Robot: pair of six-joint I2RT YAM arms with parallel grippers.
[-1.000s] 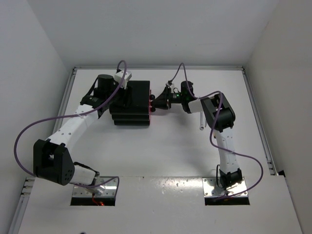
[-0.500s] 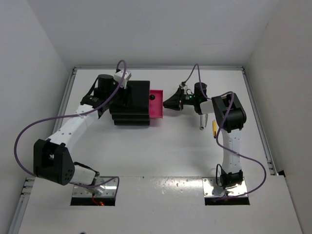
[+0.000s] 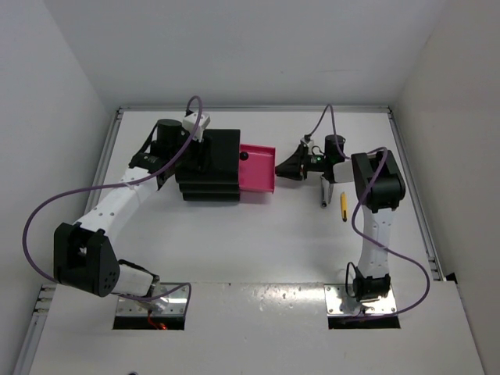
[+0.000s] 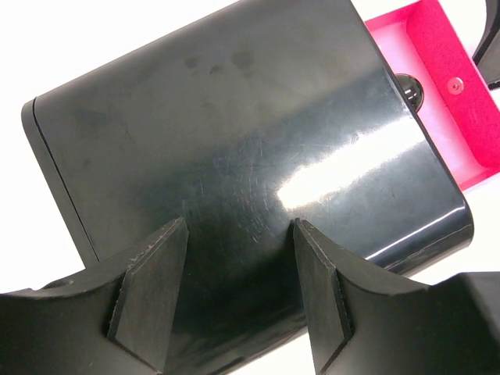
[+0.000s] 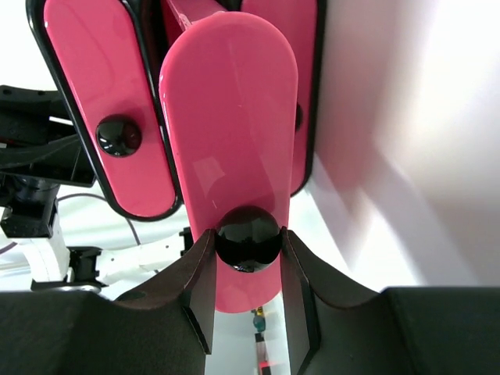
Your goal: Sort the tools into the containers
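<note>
one pink drawer (image 3: 258,169) stands drawn out to the right of the black drawer unit (image 3: 209,168), tray open upward; which tier, cannot tell from above.

right wrist view alone shows the grip: right gripper (image 5: 248,244) closed narrow on the drawer's round black knob (image 5: 248,234), a finger (image 5: 197,281) touching each side. same view shows two other pink fronts (image 5: 109,86) flush in the unit.

left wrist view alone shows the left gripper (image 4: 238,266) spread wide over the unit's glossy top, holding nothing. whether it is resting on the top or just above it, cannot tell.

top view only: thin silver wrench (image 3: 323,193) and yellow cutter (image 3: 342,205) lie flat on the white table (image 3: 258,250), side by side but apart, right of the drawer. white table shows between drawer rim and wrench. both tools lie well inside the right rail (image 3: 416,211).
</note>
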